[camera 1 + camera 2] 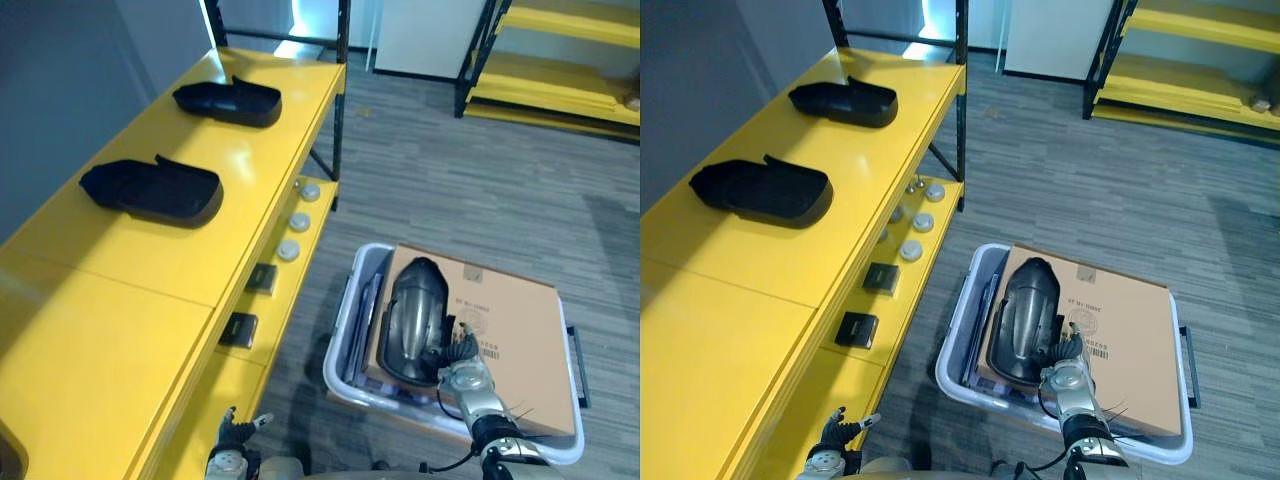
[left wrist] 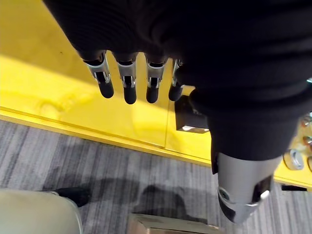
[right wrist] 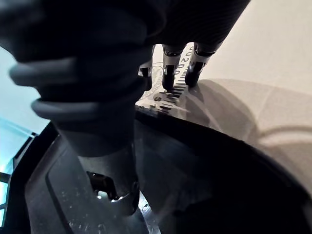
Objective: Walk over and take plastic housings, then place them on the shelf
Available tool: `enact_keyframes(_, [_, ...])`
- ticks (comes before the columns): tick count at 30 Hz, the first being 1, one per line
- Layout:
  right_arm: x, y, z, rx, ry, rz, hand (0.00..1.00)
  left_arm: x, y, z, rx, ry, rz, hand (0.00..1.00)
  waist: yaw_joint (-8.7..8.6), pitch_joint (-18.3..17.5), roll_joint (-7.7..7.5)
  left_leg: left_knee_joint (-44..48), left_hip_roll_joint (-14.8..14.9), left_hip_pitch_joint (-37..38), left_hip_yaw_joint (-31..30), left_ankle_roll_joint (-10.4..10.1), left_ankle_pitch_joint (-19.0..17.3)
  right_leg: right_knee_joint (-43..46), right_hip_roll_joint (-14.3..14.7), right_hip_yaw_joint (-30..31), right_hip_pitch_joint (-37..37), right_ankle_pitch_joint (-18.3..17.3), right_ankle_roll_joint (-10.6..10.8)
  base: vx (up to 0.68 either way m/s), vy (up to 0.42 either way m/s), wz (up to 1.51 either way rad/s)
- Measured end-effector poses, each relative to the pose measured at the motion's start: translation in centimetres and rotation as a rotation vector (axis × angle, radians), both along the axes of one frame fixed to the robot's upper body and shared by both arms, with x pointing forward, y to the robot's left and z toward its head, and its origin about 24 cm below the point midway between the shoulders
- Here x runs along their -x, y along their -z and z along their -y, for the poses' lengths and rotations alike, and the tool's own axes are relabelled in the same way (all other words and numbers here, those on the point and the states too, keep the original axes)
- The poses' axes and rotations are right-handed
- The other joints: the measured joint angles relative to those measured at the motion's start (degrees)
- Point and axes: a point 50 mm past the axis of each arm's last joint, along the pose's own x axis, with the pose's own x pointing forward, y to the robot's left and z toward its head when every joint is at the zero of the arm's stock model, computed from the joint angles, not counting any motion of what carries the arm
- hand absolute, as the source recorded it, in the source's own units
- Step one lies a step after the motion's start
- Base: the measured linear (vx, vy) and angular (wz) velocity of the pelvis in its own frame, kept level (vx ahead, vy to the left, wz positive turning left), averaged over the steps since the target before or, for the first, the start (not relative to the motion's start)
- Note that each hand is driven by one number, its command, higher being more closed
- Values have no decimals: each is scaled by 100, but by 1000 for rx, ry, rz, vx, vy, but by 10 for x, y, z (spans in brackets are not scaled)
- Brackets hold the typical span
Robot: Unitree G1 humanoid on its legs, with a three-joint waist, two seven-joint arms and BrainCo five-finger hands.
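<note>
Black housing [image 1: 412, 315] on cardboard box [image 1: 520, 320]: R hand [image 1: 466, 380] straddles rim, fingers loose; L hand [image 2: 127, 80] relaxed, empty, by shelf [image 1: 150, 300].

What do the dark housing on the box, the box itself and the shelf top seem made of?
The housing looks like dark moulded plastic, semi-gloss, by the highlights on its curved shell. The box is brown matte cardboard with a printed label. The shelf top has a smooth glossy yellow coat; metal or board beneath, I cannot tell.

Warehouse or workshop, yellow steel shelving [image 1: 230, 160], grey carpet floor [image 1: 450, 170], parts bin [image 1: 345, 340]
</note>
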Motion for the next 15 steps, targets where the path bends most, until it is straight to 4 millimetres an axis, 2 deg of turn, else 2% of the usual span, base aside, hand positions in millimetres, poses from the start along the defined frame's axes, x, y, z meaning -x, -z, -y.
enact_keyframes(6, [0,2,-2,-23,10,-3,100,0,0,0,-4,-5,3,0,34,11,-2,-457,31,24,-16,-65,297,-2,23,-37,-183,-15,33,-113,-6,3])
enact_keyframes(15, [11,12,-11,-109,50,-11,100,1,0,-8,-19,-14,-3,0,23,11,-56,-522,7,196,27,4,275,-79,45,82,-46,19,69,60,0,-5])
